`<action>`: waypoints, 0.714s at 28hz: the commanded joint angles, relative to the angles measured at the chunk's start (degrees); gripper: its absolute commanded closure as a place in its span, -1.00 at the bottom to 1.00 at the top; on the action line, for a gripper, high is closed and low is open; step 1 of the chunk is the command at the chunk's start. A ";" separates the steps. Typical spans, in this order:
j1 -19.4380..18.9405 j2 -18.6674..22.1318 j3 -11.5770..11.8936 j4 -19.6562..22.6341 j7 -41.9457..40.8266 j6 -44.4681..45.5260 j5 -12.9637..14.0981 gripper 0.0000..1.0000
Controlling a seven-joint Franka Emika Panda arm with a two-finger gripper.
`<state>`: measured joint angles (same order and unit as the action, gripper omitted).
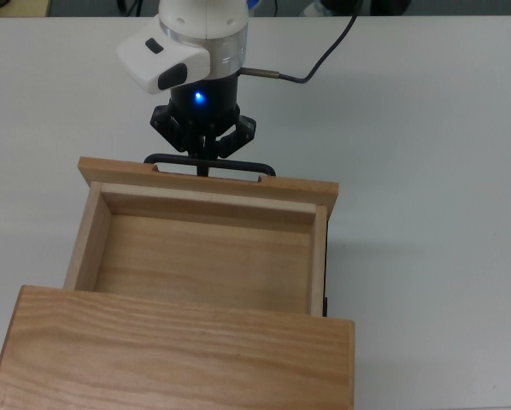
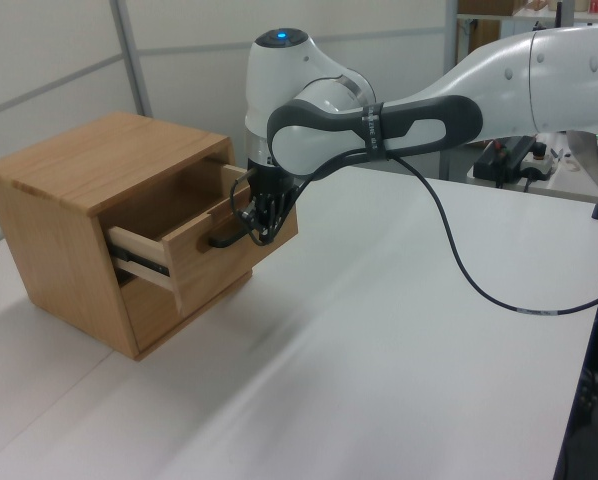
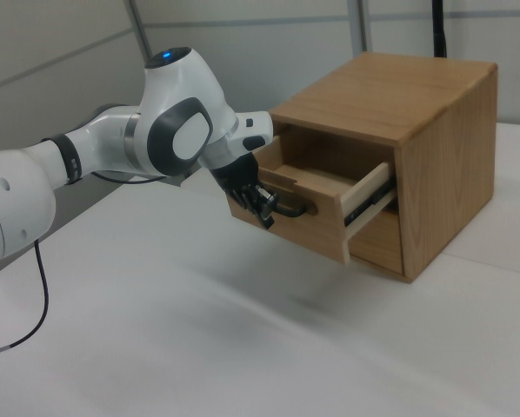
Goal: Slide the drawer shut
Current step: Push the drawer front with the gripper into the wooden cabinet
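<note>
Although the cabinet [image 1: 179, 354] fills the top view's bottom, the drawer [image 1: 202, 252] juts well out of it toward that view's top — roughly half its tray exposed, resting on side rails. Its black handle [image 1: 209, 161] runs crosswise to the sliding direction. The gripper [image 1: 203, 147] sits against the handle's middle, on the side away from the cabinet, so the drawer lies directly between claw and cabinet — a straight push along the rails looks right. Its fingers are together.
</note>
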<state>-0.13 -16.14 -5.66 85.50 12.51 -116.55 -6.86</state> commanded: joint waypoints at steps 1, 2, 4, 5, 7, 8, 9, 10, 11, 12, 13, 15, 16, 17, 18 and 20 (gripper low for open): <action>-0.14 -1.52 0.30 -2.09 1.29 -4.03 -1.14 1.00; -0.05 -2.13 0.39 -2.09 1.47 -6.04 -1.40 1.00; -0.05 -2.66 0.39 -2.18 1.47 -7.90 -2.01 1.00; -0.05 -2.84 0.48 -2.18 1.47 -8.77 -2.36 1.00; -0.05 -3.80 0.65 -2.35 1.38 -11.24 -3.42 1.00; -0.05 -3.98 0.74 -2.53 1.29 -11.94 -3.59 1.00; 0.04 -4.16 0.74 -2.79 1.29 -12.56 -3.77 1.00; 0.21 -4.25 0.74 -2.88 1.29 -13.08 -3.95 1.00; 0.39 -4.60 0.74 -2.97 1.29 -13.61 -4.12 1.00; 0.48 -4.95 0.74 -2.97 1.29 -14.66 -4.21 1.00; 0.57 -4.95 0.74 -2.97 1.29 -15.45 -4.39 1.00; 0.57 -5.21 0.74 -2.97 1.29 -17.04 -4.74 1.00; 0.57 -5.21 0.74 -2.97 1.29 -17.91 -5.00 1.00; 0.57 -5.39 0.74 -2.97 1.38 -19.40 -5.44 1.00; 0.57 -5.48 0.74 -2.97 1.29 -20.11 -5.62 1.00; 0.74 -6.18 0.74 -2.97 1.29 -21.61 -5.79 1.00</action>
<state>0.65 -20.78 -5.25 83.94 12.70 -134.25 -10.77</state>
